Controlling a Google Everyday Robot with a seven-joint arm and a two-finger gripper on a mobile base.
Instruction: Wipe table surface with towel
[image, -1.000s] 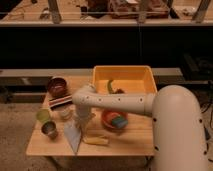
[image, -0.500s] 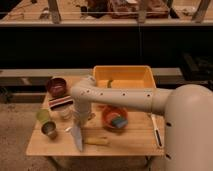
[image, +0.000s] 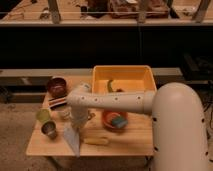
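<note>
STEP: wiping, early on | TOOL: my gripper (image: 77, 124) at 7 o'clock on table (image: 136, 142), clamped on towel (image: 73, 141) | TOWEL: hangs point-down from jaws, tip near front edge | NEXT: I judge press lower, then drag toward 3 o'clock, clear of bowl (image: 115, 121).

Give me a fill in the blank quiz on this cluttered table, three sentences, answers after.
1. The gripper, above the front left of the light tan wooden table surface, is shut on a limp pale grey-blue ____.
2. A small blue block lies in the round ____ bowl.
3. A curved green item lies inside the yellow-orange plastic ____.
Missing words: towel; orange; bin.
</note>
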